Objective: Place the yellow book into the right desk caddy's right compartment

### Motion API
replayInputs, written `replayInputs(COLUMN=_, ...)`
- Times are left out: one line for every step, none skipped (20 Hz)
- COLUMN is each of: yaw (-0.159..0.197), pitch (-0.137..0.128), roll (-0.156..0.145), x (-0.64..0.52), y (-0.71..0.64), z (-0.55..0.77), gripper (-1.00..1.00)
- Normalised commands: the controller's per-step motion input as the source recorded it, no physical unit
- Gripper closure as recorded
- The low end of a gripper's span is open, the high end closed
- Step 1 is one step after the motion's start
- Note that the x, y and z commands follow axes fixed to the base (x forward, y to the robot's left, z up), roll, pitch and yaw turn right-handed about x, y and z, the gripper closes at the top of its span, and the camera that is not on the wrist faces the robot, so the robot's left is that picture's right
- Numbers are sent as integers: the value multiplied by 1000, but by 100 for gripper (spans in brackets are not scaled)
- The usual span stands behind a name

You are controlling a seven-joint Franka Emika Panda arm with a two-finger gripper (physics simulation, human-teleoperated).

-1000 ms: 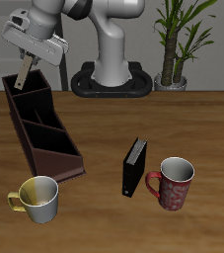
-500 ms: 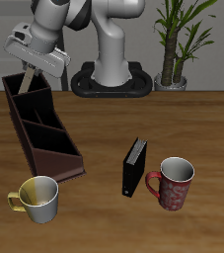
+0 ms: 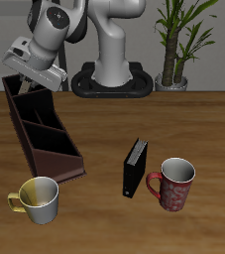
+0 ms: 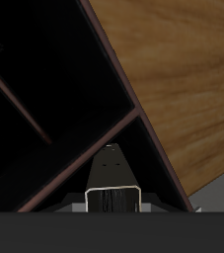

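caddy: long dark maroon-brown desk caddy (image 3: 43, 134)
mug by caddy's near end: pale mug with yellow inside (image 3: 38, 197)
other mug: red mug with pale speckles (image 3: 173, 184)
book beside red mug: black book (image 3: 134, 167)
table: brown wood-grain table (image 3: 164, 119)

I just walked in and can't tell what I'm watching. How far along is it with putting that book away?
Done: the book is off the table, gripped by the end effector at the caddy's far end. In hand: the book's lower edge looks to be inside the right compartment. Left: letting go and pulling away.
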Motion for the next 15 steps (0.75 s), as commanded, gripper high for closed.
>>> replayInputs(yaw=-25, pitch=-41, roll=18, x=-4, y=-84, z=37, gripper=-100)
replayInputs(yaw=-39, pitch=12, roll=13, x=-29, y=13, z=117, gripper=-100)
replayInputs(yaw=-14, pitch=-59, roll=-13, x=-47, y=20, z=197, gripper=-100)
replayInputs(yaw=10, pitch=-55, roll=-10, x=0, y=66, z=159, gripper=-100)
replayInputs(yaw=-12, pitch=-34, roll=5, x=-106, y=59, z=186, gripper=-100)
replayInputs(yaw=-49, pitch=25, roll=22, x=-12, y=82, z=120, gripper=-100)
replayInputs(yaw=34, pitch=-86, roll=16, x=-70, y=171, z=279, gripper=-100)
replayInputs(yaw=33, pitch=-40, roll=14, x=142, y=204, z=248, gripper=-100)
replayInputs(yaw=-12, pitch=-24, roll=-7, x=-15, y=89, z=183, gripper=-100)
replayInputs(yaw=0, pitch=0, roll=0, x=149, y=46, z=1, gripper=-100)
replayInputs(yaw=14, pitch=-61, roll=65, x=13, y=268, z=400, gripper=-100)
replayInputs(yaw=16, pitch=-40, roll=0, x=33, y=165, z=241, gripper=-100)
replayInputs(yaw=15, pitch=-22, roll=-6, x=53, y=105, z=125, gripper=-100)
replayInputs(yaw=2, pitch=-29, roll=73, x=36, y=271, z=267, gripper=-100)
replayInputs(yaw=33, pitch=-100, roll=81, x=45, y=525, z=513, gripper=-100)
